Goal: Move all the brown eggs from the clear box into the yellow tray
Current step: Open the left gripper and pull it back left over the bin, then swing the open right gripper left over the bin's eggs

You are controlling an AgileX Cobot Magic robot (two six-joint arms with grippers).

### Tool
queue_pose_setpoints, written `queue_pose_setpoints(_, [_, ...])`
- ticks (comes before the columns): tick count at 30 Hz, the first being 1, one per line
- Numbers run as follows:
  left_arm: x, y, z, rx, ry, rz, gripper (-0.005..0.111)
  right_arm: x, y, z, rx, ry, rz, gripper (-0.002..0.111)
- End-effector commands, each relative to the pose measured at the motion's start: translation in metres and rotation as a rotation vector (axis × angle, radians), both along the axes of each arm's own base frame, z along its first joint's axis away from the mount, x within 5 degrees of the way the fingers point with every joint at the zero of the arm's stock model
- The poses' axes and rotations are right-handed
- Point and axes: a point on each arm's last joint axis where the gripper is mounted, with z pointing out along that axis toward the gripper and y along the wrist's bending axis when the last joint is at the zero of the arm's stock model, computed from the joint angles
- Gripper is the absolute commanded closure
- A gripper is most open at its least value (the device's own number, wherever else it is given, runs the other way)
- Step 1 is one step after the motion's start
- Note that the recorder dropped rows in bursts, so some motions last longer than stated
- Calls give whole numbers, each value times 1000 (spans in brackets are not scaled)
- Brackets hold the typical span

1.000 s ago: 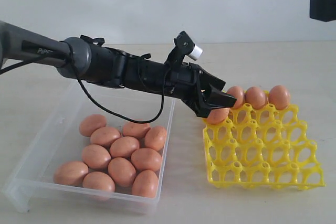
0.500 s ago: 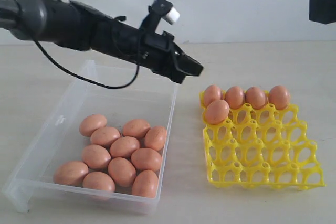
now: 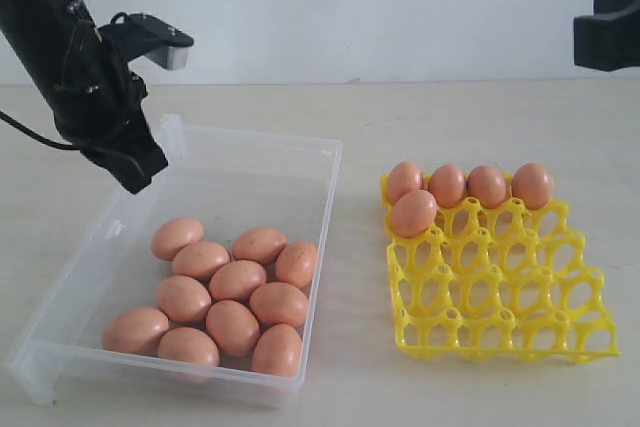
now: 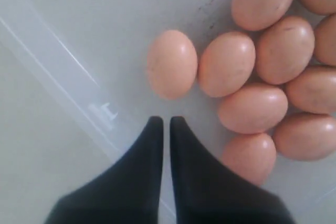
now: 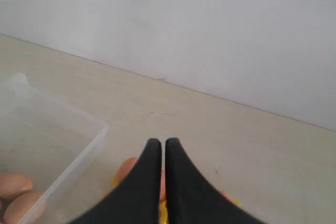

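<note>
Several brown eggs [image 3: 237, 280] lie bunched in the near half of the clear box [image 3: 255, 139]. Five more sit in the yellow tray [image 3: 500, 299]: a full back row [image 3: 467, 185] and one egg [image 3: 413, 213] in the second row at the left. My left gripper [image 3: 138, 179] hangs over the box's far left part, shut with nothing in it. In the left wrist view its tips [image 4: 163, 120] stand just short of the nearest egg [image 4: 171, 64]. My right gripper [image 5: 158, 141] is shut and empty, high above the tray.
The right arm's black body [image 3: 610, 22] shows at the upper right edge. A small latch tab [image 4: 103, 113] sits on the box wall beside the left fingertips. Bare tabletop [image 3: 360, 277] separates box and tray. The right wrist view shows a box corner [image 5: 79, 129].
The left gripper left an egg in the tray's second row, lifted, and swung back left over the clear box, where it now points down, shut. The right arm shifted slightly.
</note>
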Motion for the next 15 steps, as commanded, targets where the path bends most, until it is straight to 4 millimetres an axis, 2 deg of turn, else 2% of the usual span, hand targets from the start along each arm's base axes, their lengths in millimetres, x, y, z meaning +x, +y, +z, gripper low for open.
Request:
queue_pose_setpoints(1, [-3, -4, -22, -50, 44, 12, 97, -2, 1, -3, -21, 25, 24, 108])
queue_pose_setpoints(3, [0, -12, -26, -119, 35, 0, 79, -2, 1, -4, -23, 30, 21, 108])
queue_pose_setpoints(4, [3, -15, -30, -140, 19, 12, 65, -2, 1, -4, -23, 31, 21, 108])
queue_pose_setpoints(6, [8, -18, -38, -148, 7, 21, 51, -2, 0, -4, -30, 33, 21, 108])
queue_pose_setpoints(15, [20, -16, -66, -90, -6, 23, 51, -2, 1, -4, -29, 36, 24, 108])
